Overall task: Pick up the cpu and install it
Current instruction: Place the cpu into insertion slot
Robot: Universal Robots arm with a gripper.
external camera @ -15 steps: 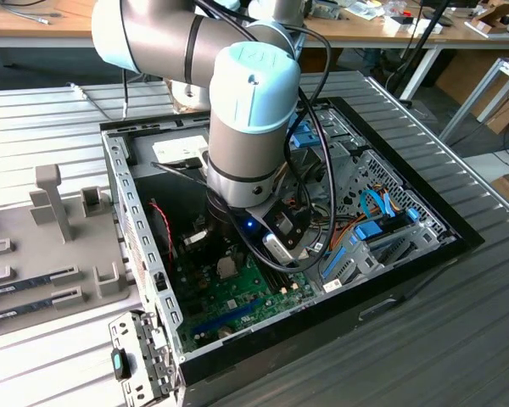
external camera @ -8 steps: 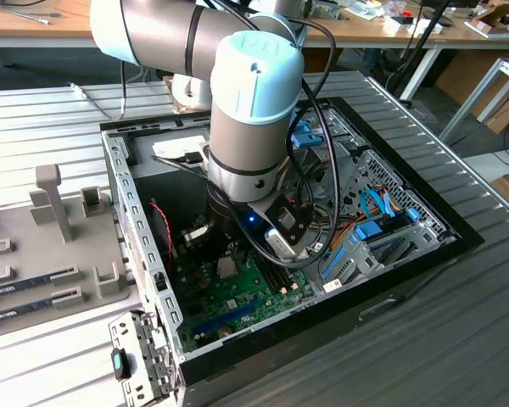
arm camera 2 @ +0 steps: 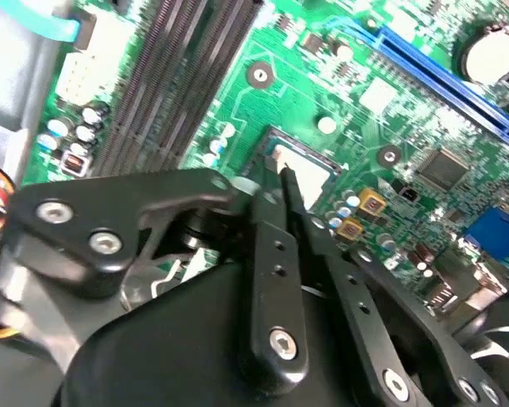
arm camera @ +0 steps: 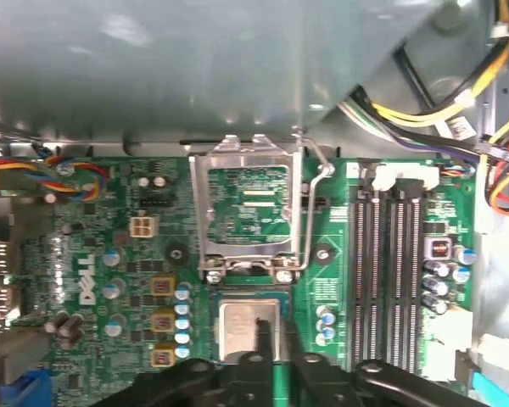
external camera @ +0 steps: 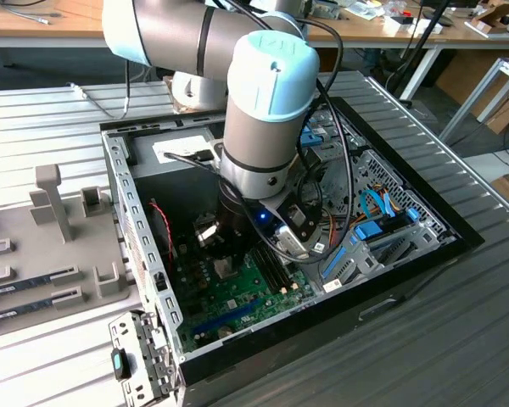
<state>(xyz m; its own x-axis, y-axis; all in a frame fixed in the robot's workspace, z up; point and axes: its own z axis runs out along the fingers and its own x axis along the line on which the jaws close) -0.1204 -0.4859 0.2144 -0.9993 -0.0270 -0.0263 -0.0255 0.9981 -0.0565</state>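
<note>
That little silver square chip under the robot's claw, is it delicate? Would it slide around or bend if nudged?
Probably stiff: the cpu is a flat plate with a metal-looking top. Its smooth, shiny top may be slippery to pinch. It seems to lie in the socket on the motherboard, so a nudge likely wouldn't slide it far.

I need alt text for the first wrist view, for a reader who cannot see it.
The gripper hangs just above the cpu, which lies in its socket on the green motherboard. The socket's metal cover is raised open, and empty memory slots run beside it.

Cpu (arm camera: 248,326) in socket on board (arm camera: 110,254), seemingly seated; gripper (arm camera: 267,339) just over it; slots (arm camera: 390,271) beside.
</note>
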